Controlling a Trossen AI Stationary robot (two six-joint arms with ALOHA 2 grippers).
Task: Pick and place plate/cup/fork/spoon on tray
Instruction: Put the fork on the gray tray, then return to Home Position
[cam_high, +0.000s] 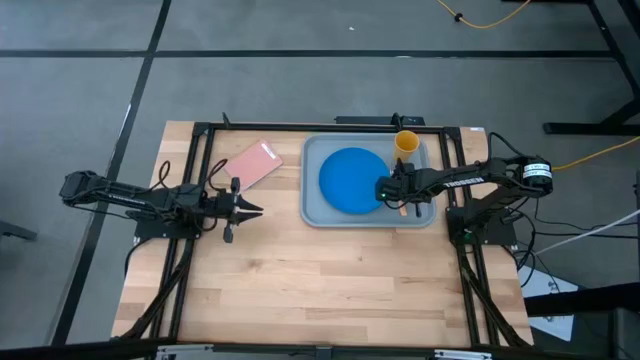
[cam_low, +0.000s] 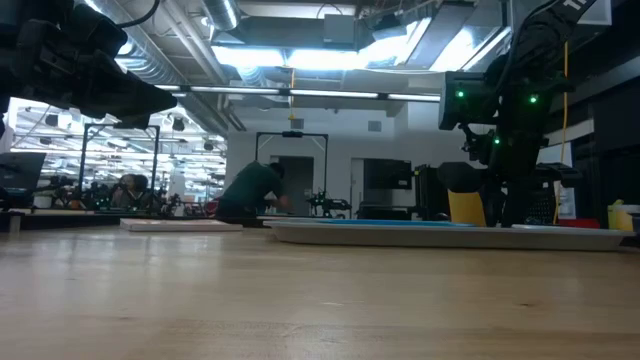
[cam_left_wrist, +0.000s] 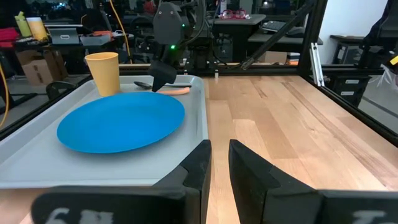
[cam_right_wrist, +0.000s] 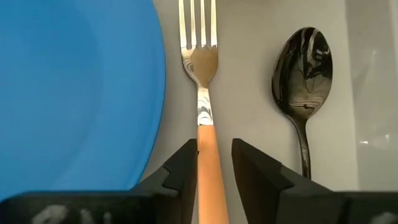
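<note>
So your right fingers (cam_right_wrist: 214, 163) sit slightly apart straddling the fork (cam_right_wrist: 204, 93) handle, which lies on the tray (cam_high: 312, 212) between the plate (cam_high: 350, 180) and spoon (cam_right_wrist: 305, 68), cup (cam_high: 406, 142) nearby, while your left fingers (cam_left_wrist: 216, 163) hover narrow over the table (cam_high: 330, 280).

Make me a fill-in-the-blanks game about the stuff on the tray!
1. The flat round blue plate lies on the grey-blue rectangular ____.
2. Beside the plate lies the tan-handled metal fork, and next to the fork lies the all-black ____.
3. The right end effector has its fingers on either side of the fork's ____.
4. The small round cup is coloured ____.

Missing words: tray; spoon; handle; yellow-orange
</note>
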